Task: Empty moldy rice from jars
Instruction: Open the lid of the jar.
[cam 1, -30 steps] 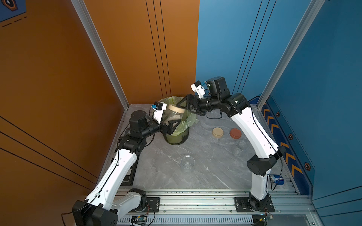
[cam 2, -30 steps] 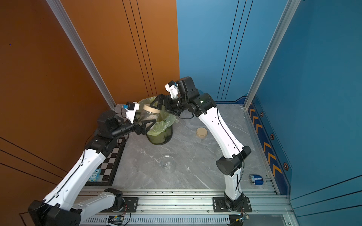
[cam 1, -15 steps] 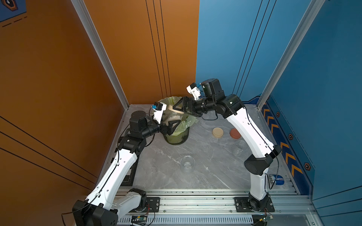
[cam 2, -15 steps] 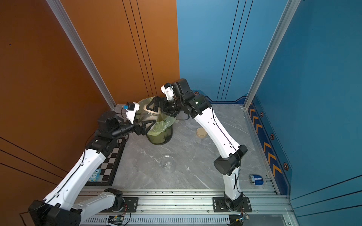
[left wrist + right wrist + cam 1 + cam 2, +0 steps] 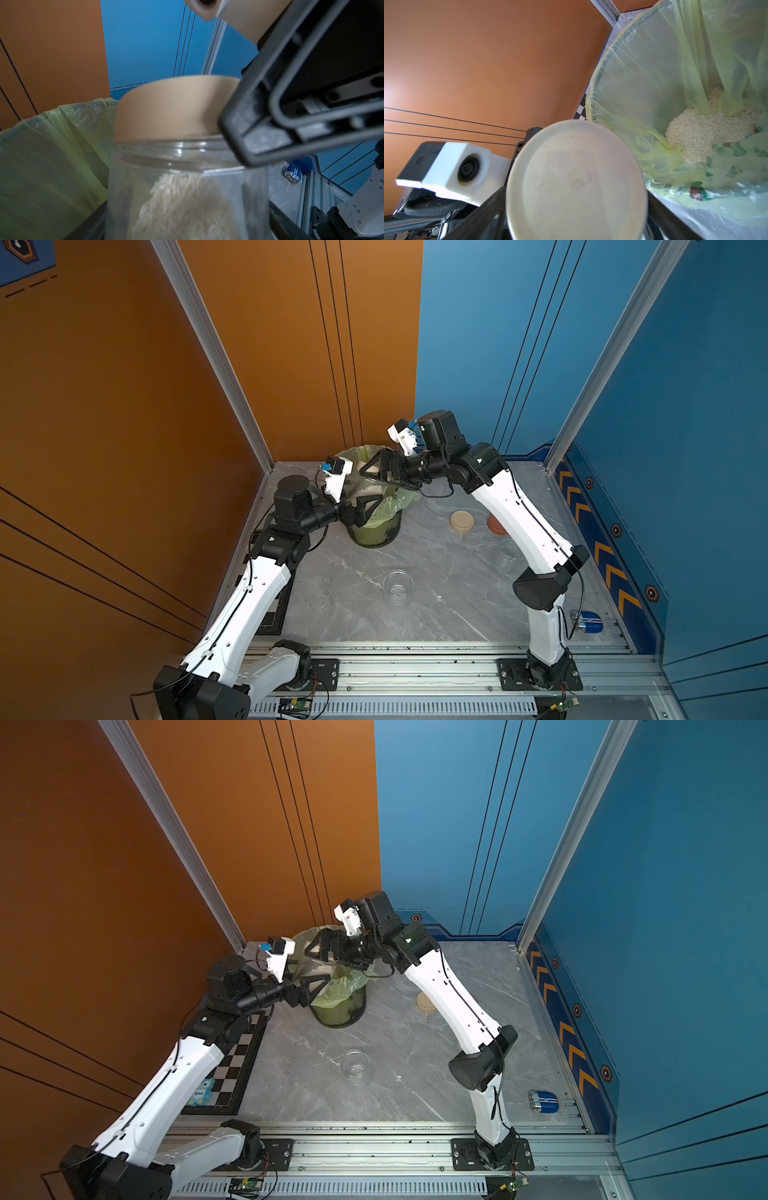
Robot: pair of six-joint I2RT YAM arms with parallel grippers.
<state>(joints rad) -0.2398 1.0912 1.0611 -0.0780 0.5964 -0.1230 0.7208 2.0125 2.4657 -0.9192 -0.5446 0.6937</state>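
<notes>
Left fingers [image 5: 360, 508]: I am holding them clamped across the clear body of the jar [image 5: 182, 187], reaching in from 9 o'clock.
Jar: it is hanging over the mouth of the bin [image 5: 374, 531]. It is smooth clear plastic, squat and round, threaded at the neck. I am reading its long axis as tilted, capped end toward 2 o'clock.
Rice [image 5: 182, 205]: pale fine grains are lying in a loose slope inside, toward the base.
Lid [image 5: 172, 108]: a matte beige disc is sitting on the neck, not yet off.
Right fingers [image 5: 259, 133]: they are straddling the lid from 3 o'clock, one black tip lying against its rim. I cannot tell whether they are gripping.
Key relation: the lid's flat face is pointing squarely at the right wrist, so I am judging the right arm the nearer one for twisting about that axis.
Bin: it has a dark mesh wall and a thin crinkled green bag [image 5: 643, 72], with dumped rice [image 5: 708, 133] heaped inside. It is standing at 11 o'clock on the counter [image 5: 436, 572].
Empty jar [image 5: 397, 587]: it is standing open at 6 o'clock from the bin.
Loose lids: the beige one [image 5: 461, 521] and the reddish-brown one [image 5: 496, 524] are lying flat at 3 o'clock from the bin.
</notes>
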